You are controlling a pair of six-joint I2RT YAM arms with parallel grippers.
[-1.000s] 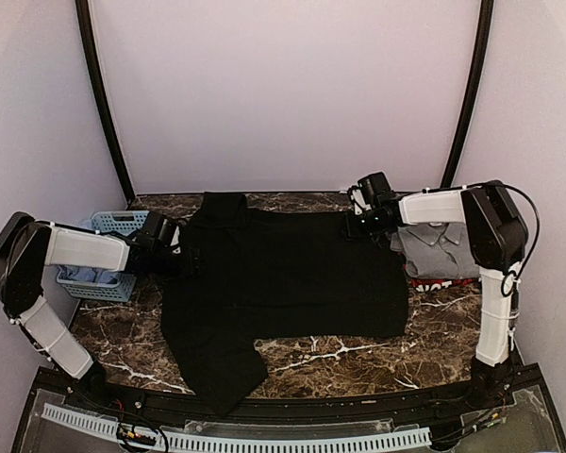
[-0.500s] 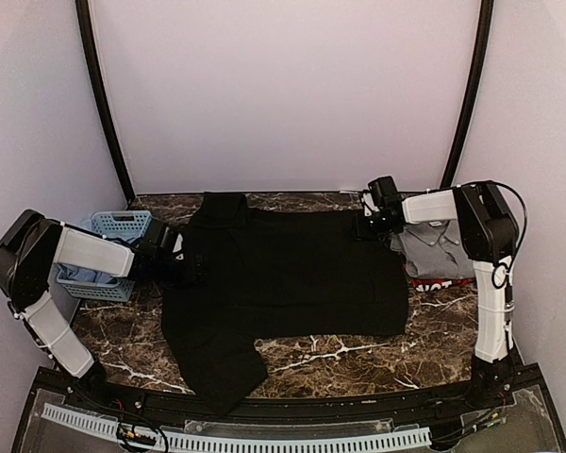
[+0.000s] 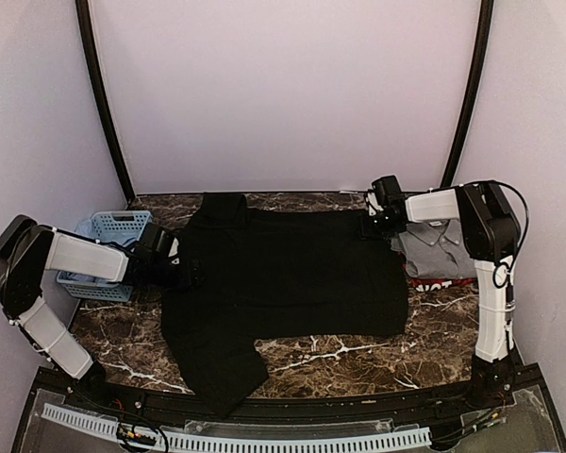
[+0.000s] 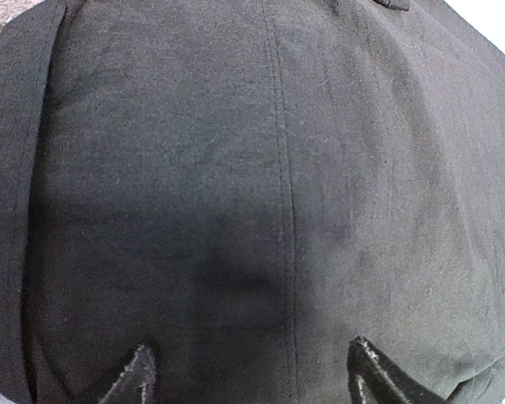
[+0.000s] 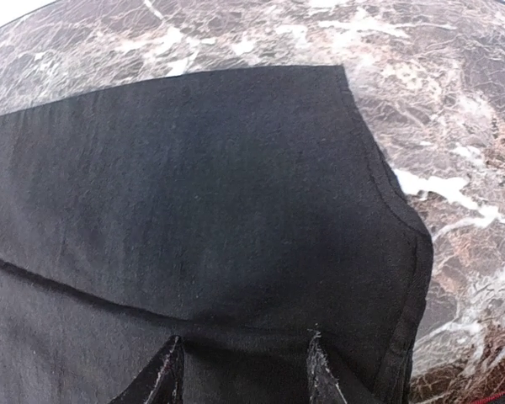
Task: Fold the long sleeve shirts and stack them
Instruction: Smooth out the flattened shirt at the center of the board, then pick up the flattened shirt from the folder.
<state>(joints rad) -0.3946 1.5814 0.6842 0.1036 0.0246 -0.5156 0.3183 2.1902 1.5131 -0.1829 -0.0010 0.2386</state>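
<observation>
Black cloth fills most of the marble table (image 3: 340, 354): the big black shirt (image 3: 283, 274) lies spread flat in the middle, collar (image 3: 224, 203) towards the left, one long sleeve (image 3: 217, 368) trailing down to the near edge. It hasn't budged in the last second. The arms have!

The left gripper (image 3: 182, 269) has slid a touch outward along the shirt's left side, its arm dropping lower beside the light-blue basket (image 3: 113, 225). The right gripper (image 3: 373, 225) has drifted right, and now it's at the shirt's far right corner. I'd say they're lining up on opposite edges for the next fold, and nothing has been lifted yet.

The left wrist view shows both fingertips set wide apart, released, and the weave beyond them is flat with a straight seam (image 4: 282, 168) down it. On the right wrist view the claw is likewise unclenched, fingertips apart over smooth fabric. I see nothing bunched between them. The hem there is stitched, and its soft rounded corner lies on glossy brown stone veined with white.

Off to the right, the grey shirt (image 3: 439, 247) sits folded on top of the red-edged shirt (image 3: 439, 281). Two are stacked, by the look of it, and the black one is yet to come.
</observation>
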